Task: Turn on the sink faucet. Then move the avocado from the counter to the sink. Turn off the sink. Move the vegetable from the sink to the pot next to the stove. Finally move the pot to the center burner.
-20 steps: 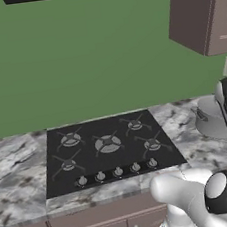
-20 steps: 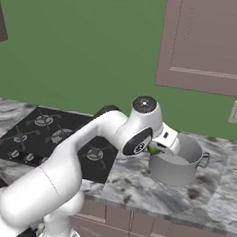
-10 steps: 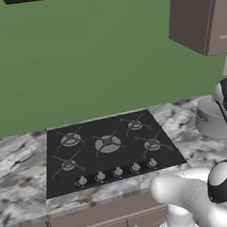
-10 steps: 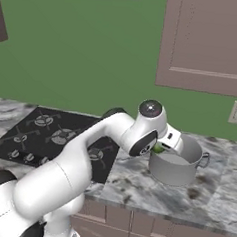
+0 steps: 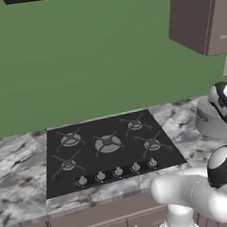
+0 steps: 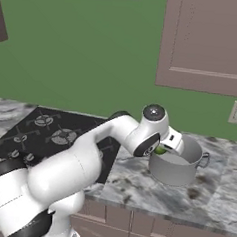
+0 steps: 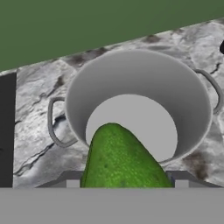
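The arm reaches to the right of the stove [image 5: 109,149] and holds its gripper [image 6: 164,148] over the near rim of the pot [image 6: 180,165]. In the right base view a bit of green shows at the hand, just above the pot's edge. The hand view looks down into the pot [image 7: 140,100]: the avocado [image 7: 120,159] sits between the fingers, pinched at its sides, its upper end pointing over the pot's pale round floor. The fruit is above the pot, apart from the bottom, and the pot's inside is otherwise bare grey metal.

The pot stands on the marbled counter [image 6: 136,184], just beside the right edge of the cooktop, with a wire loop handle on either side. In the left base view the pot [image 5: 209,121] is partly hidden behind the arm's dark-and-white wrist. The stove lies flat in the counter [image 5: 22,177], with five burners under thin grates and a row of knobs along its front edge. Brown wall cabinets [image 6: 208,41] hang above on the green wall.
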